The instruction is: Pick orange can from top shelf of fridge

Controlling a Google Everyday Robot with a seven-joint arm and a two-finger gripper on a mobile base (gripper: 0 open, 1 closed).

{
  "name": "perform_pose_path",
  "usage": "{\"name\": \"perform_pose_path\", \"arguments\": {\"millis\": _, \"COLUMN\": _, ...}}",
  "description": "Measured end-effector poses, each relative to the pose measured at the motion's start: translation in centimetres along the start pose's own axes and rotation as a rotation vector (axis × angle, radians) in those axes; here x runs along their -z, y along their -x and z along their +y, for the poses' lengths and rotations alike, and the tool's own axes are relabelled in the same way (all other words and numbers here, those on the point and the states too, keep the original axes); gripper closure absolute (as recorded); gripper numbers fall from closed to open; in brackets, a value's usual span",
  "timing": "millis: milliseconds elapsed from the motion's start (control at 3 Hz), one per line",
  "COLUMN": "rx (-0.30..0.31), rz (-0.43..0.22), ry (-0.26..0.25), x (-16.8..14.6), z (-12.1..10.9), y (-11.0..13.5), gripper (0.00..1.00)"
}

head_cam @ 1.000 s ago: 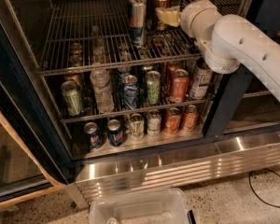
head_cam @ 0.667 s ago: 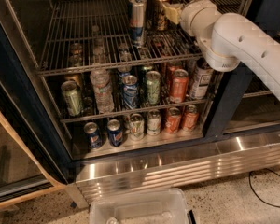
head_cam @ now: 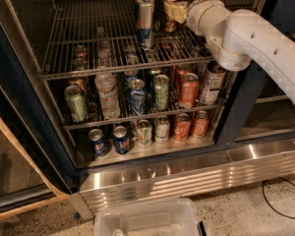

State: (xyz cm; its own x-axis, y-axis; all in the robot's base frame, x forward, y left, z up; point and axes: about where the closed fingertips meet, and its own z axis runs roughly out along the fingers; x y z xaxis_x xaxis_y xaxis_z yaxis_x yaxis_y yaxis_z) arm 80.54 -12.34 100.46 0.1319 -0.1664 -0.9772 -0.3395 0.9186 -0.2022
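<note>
We see cream gripper (head_cam: 178, 11) at slim coppery orange can (head_cam: 167, 3) on wire-bar top shelf (head_cam: 83, 33); grip state we cannot tell.

**Smooth white arm (head_cam: 278, 53), cream gripper (head_cam: 178, 11)**

The gripper sits at the arm's tip, top centre of view, pale cream-yellow. Just behind it bulges a rounded white wrist joint (head_cam: 206, 14). Behind that comes a glossy elbow housing (head_cam: 233, 45), then a thick plain tube.

Shop or canteen: display fridge (head_cam: 196, 173) full of cans (head_cam: 161, 91), gripper (head_cam: 179, 11) at top shelf (head_cam: 73, 43)
</note>
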Motion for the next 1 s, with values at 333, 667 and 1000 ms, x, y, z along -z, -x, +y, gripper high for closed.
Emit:
{"name": "perform_pose_path", "arguments": {"millis": 333, "rx": -0.067, "rz": 0.006, "ry": 0.053, "x": -0.4, "z": 1.2, "y": -0.2, "gripper": 0.3}}
{"name": "perform_pose_path", "arguments": {"millis": 667, "rx": -0.11, "rz": 0.014, "ry": 0.09, "x": -0.7, "z": 2.0, "y": -0.4, "gripper": 0.29}}
{"name": "perform_pose_path", "arguments": {"millis": 1000, "rx": -0.135, "rz": 0.025, "ry": 0.102, "x": -1.0, "z": 2.3, "y": -0.7, "gripper": 0.29}}
